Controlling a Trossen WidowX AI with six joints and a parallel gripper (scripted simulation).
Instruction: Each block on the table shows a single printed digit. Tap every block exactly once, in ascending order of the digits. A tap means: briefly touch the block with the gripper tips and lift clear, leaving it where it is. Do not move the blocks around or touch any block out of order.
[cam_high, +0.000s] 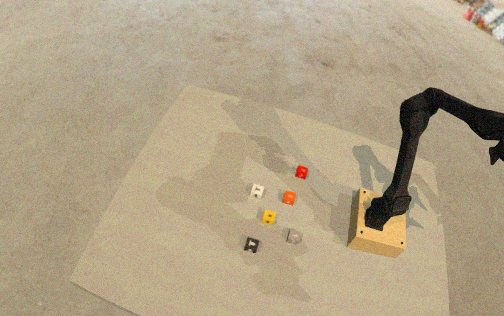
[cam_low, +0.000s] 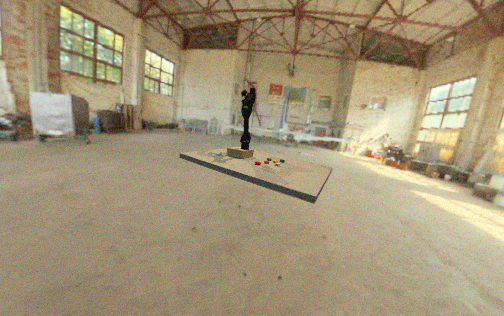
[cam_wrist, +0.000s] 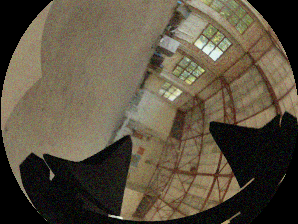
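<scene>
Six blocks lie apart on the table top (cam_high: 125, 240) (cam_low: 305, 177): red (cam_high: 301, 172) (cam_low: 257, 163), white (cam_high: 257, 191), orange (cam_high: 289, 198) (cam_low: 266, 161), yellow (cam_high: 269, 217), grey (cam_high: 294, 236) and black (cam_high: 251, 245). Marks show on several upper faces, but the digits are too blurred to read. My gripper (cam_wrist: 171, 129) is open, its two dark fingers wide apart with nothing between them. It is raised high, away from the blocks, and faces the hall's wall and roof. No block shows in the wrist view. In the top view the gripper is mostly beyond the right edge.
The arm rises from a wooden base box (cam_high: 377, 242) (cam_low: 240, 153) on the table, to the right of the blocks in the top view. Arm shadows fall across the table. The exterior view shows the table's raised edge and the hall around it.
</scene>
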